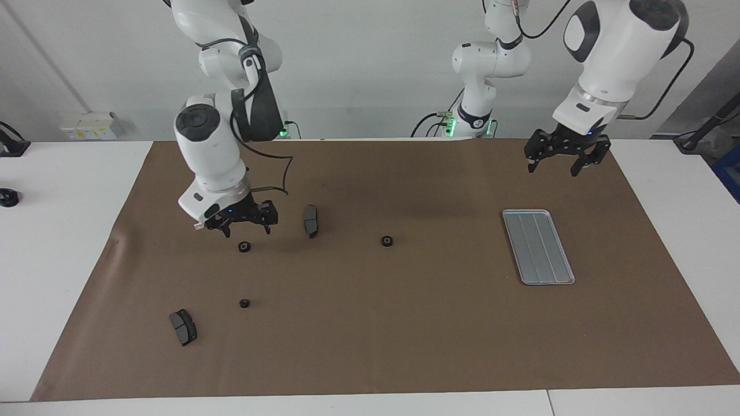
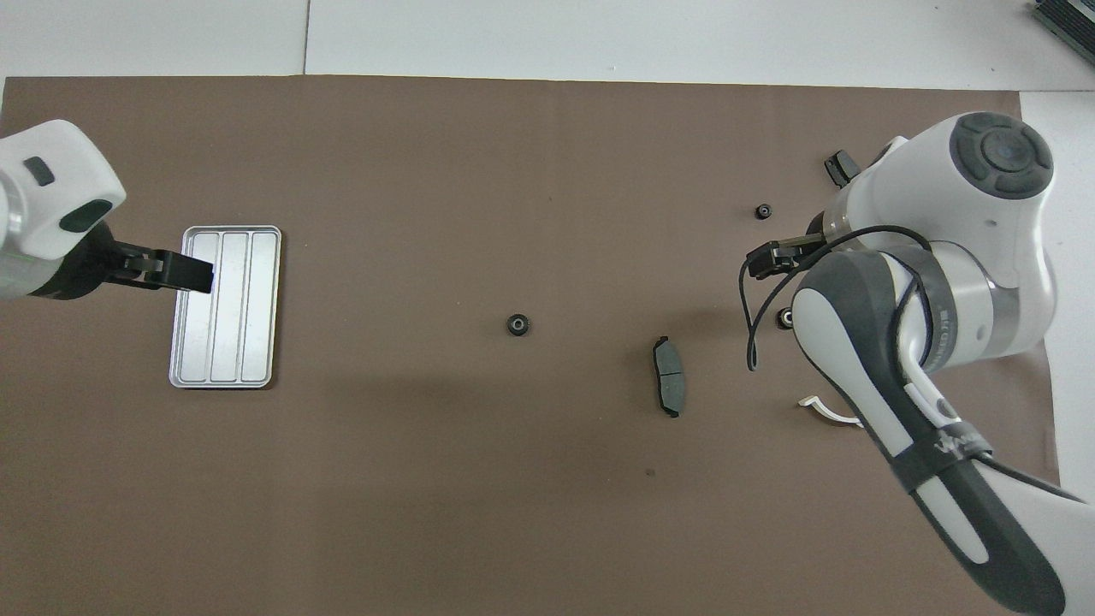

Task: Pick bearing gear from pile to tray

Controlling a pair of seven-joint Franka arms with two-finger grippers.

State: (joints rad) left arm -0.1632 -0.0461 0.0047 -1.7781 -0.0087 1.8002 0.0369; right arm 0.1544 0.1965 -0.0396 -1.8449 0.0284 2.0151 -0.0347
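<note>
Right gripper (image 1: 247, 230) spread wide, empty, above gear (image 1: 244, 247); hides half-ring (image 2: 825, 411) mostly. Left gripper (image 1: 559, 163) spread, empty, near tray (image 1: 539, 247).

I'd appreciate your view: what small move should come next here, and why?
Probably the left gripper, open above the mat near the empty tray, should swing over the lone gear lying mid-mat. That gear is the nearest to the tray, while the right gripper, open, hovers over the pile.

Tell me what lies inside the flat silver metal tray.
Nothing visible: the flat silver metal tray shows only bare ridges in the facing view. Overhead, the open left gripper covers part of one edge. The middle black round gear lies on the brown mat.
</note>
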